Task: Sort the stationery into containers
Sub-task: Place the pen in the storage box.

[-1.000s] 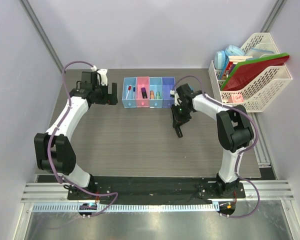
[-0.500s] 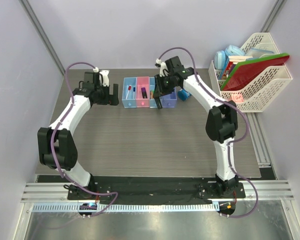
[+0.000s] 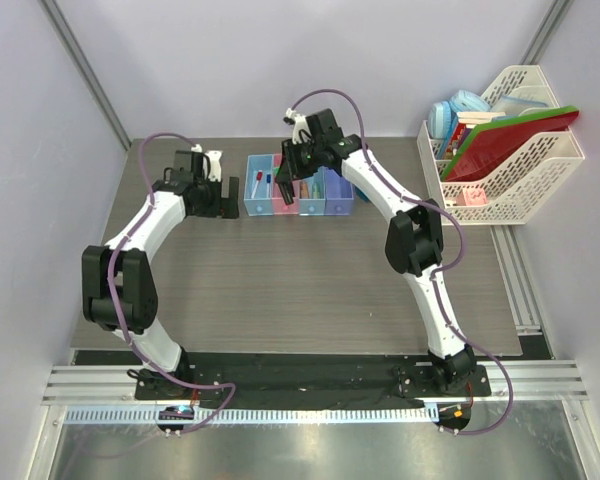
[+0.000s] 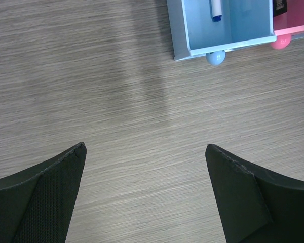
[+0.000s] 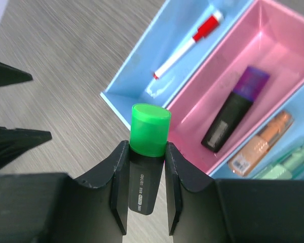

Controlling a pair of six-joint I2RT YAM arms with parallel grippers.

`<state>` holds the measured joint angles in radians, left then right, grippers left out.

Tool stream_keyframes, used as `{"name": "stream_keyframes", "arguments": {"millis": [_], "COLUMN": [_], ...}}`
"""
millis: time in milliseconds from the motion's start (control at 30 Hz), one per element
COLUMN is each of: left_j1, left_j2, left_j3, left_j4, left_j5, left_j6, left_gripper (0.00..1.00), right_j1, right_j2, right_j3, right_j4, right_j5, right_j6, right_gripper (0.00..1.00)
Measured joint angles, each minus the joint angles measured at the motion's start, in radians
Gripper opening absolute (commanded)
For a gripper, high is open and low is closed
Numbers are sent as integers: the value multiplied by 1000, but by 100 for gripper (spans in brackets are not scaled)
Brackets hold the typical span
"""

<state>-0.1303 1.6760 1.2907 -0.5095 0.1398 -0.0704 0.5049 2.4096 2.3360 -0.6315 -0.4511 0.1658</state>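
Snugly, the right hand (image 5: 146, 152) clamps a green-capped highlighter (image 5: 150, 126) — the left hand (image 4: 145, 148) is spread wide, empty.

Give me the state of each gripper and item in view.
Right gripper, shut on green highlighter.
Left gripper, open, empty.
Green highlighter, capped, held by its body.
Purple highlighter, capped, lying in pink bin.
Red-capped pen, lying in light blue bin.
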Motion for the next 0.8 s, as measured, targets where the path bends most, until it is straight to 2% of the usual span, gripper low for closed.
{"name": "stream_keyframes", "arguments": {"millis": [367, 733, 800], "left_j1": [0, 0, 0], "left_j2": [0, 0, 0], "left_j3": [-3, -2, -2], "left_j4": [-1, -5, -6], "left_j5": [3, 16, 19], "left_j6": [-4, -4, -4], "left_gripper": [100, 100, 100], "right_j1": [-1, -3, -5], "right_j2": [10, 134, 146], "right_j3": [-8, -4, -4], "right_j4": [171, 266, 267], "right_j5": [12, 89, 98], "right_j6": [-8, -32, -34], "right_gripper": [1, 1, 4]}}
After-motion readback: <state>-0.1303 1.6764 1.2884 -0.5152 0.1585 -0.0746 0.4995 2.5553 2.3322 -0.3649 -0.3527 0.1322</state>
